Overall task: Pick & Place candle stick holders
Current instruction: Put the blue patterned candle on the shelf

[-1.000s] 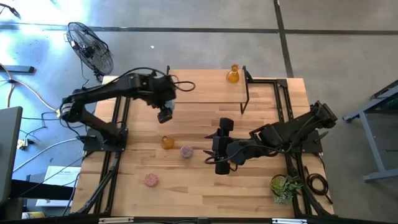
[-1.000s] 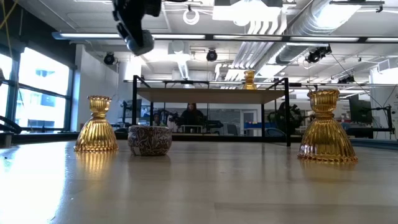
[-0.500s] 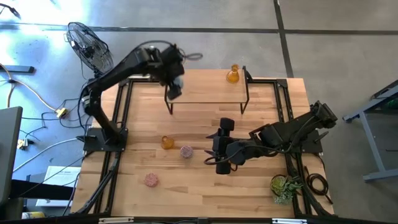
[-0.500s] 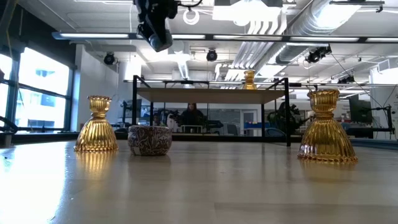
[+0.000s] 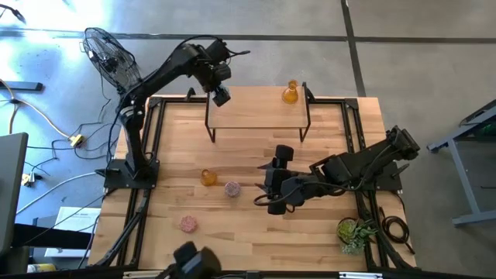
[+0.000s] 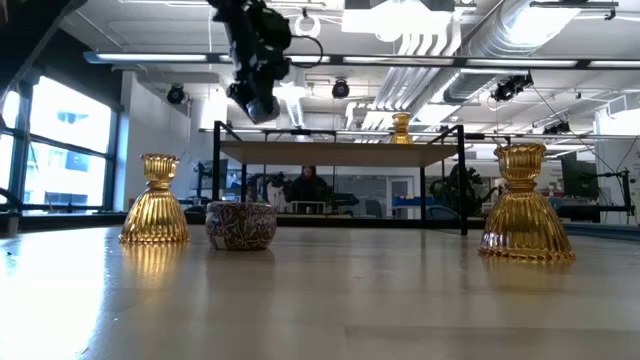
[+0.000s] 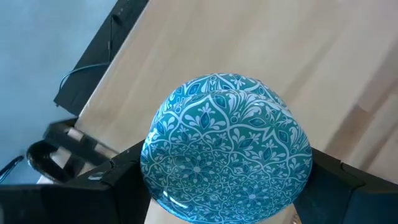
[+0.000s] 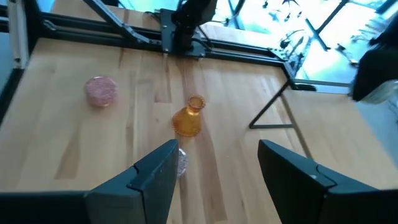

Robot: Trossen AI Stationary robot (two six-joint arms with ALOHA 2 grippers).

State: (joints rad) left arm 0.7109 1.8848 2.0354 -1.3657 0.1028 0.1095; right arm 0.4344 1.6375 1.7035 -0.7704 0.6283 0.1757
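1. While the left gripper [image 5: 222, 96] hangs raised over the far-left corner of the small raised shelf [image 5: 256, 116], its two dark fingers [image 7: 121, 186] pinch the pale blue candle stick holder [image 7: 227, 146] between them; the left wrist view shows the round patterned piece filling the gap, pressed on both sides.
2. Seen from the low view, that gripper [image 6: 252, 103] hangs high above the table, above the level of the shelf top.
3. On the shelf's far-right corner stands one amber candle stick holder [image 5: 290, 92], upright, well apart from the left gripper.
4. Higher over the middle of the wooden table [image 5: 248, 244], the right gripper [image 5: 269, 186] hovers with its fingers [image 8: 152, 168] spread and nothing between them.
5. Just beyond the right gripper, toward the left arm's side, a pink candle stick holder [image 5: 232, 188] sits on the table, and a second amber candle stick holder [image 5: 208, 177] stands just beside it.
6. A second pink candle stick holder [image 5: 188, 224] rests nearer the table's front edge, apart from the others.
7. At table height, a third amber candle stick holder [image 6: 526, 205] stands upright, close to the low camera.
8. Off at the front right corner sits a green plant [image 5: 356, 232], and a fan [image 5: 112, 58] stands on the floor beyond the left arm.
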